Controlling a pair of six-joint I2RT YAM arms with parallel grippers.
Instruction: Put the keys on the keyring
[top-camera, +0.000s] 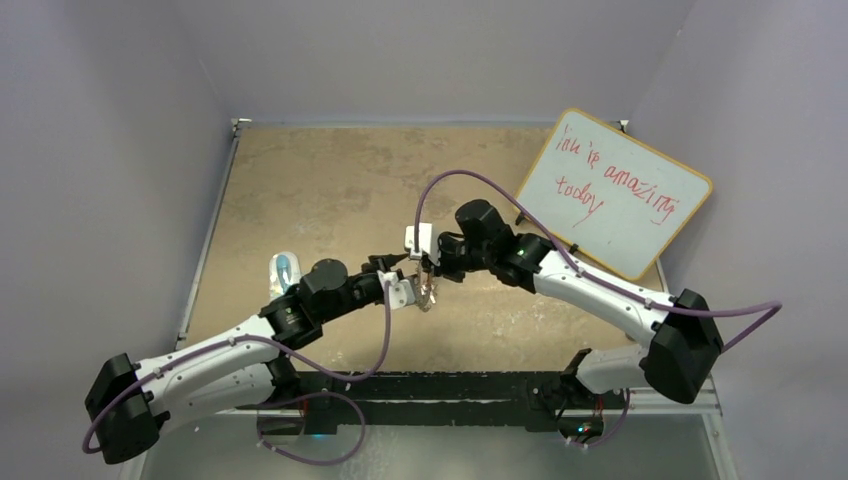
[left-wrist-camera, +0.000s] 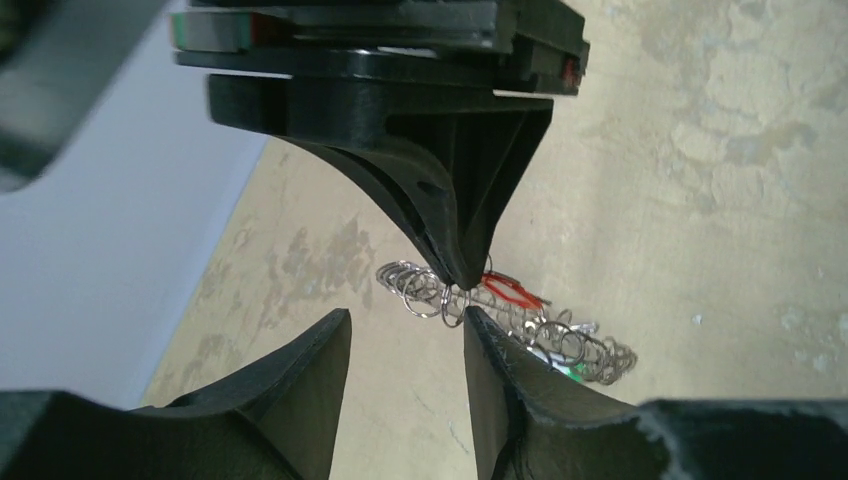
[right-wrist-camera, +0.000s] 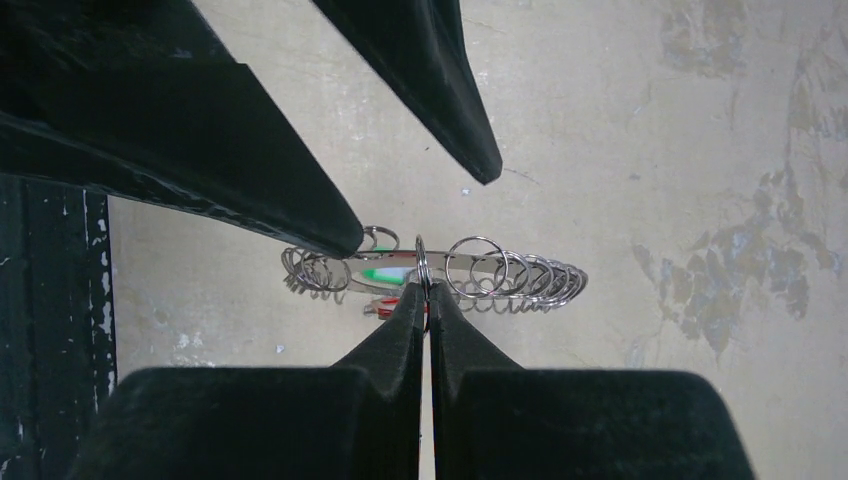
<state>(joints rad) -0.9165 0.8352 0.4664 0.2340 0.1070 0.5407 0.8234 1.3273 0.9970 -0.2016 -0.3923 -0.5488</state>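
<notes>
Silvery keyring (right-wrist-camera: 540, 280) with a fringe of small loops, near the middle of the tan worktop (top-camera: 330, 180), edge-on in the right wrist view. Right end effector (right-wrist-camera: 424, 292) clenched on one loop of that fringe. Left end effector (left-wrist-camera: 405, 318) released, fingers spread, just beside the ring. Red-headed key (left-wrist-camera: 512, 288) and green-headed key (left-wrist-camera: 572, 371) among the loops; threaded on or merely lying against them, impossible to tell.

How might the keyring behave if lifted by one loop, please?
Probably stiff: the keyring is one large hoop carrying small loops, so it should keep its shape and swing. Likely light: thin wire. The right gripper pinches one smooth loop, which may slip.
</notes>
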